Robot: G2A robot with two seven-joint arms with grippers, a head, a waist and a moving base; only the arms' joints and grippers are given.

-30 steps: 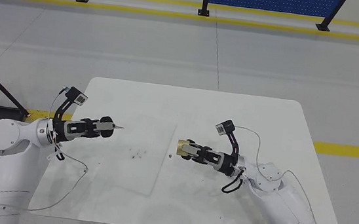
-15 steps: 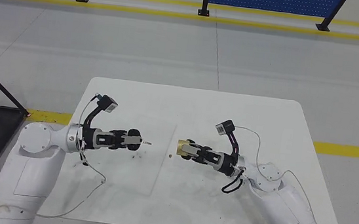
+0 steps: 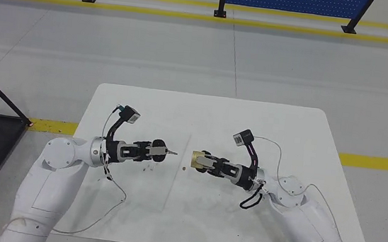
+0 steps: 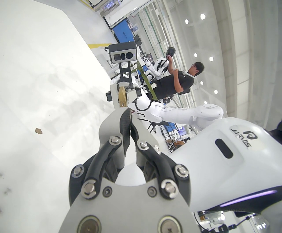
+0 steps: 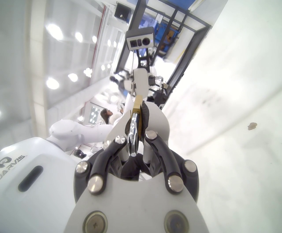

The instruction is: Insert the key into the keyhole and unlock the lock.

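As the left arm (image 3: 116, 150) swings in, the key (image 3: 169, 150) nears the padlock (image 3: 196, 157).
The left jaws clench the key, the right jaws the padlock, over the counter (image 3: 264, 128); the tip sits just short of the keyhole (image 4: 121, 102).

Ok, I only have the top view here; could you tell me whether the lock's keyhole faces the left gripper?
Observer: Yes; in the left wrist view the brass lock shows its keyhole end-on, towards the left gripper.
Operator: How does the right gripper hold it?
Observer: The right wrist view has it shut on the chrome shackle, with the brass body jutting forward.
Operator: And the key?
Observer: The left wrist view has the pads pressed together, hiding the key between them.
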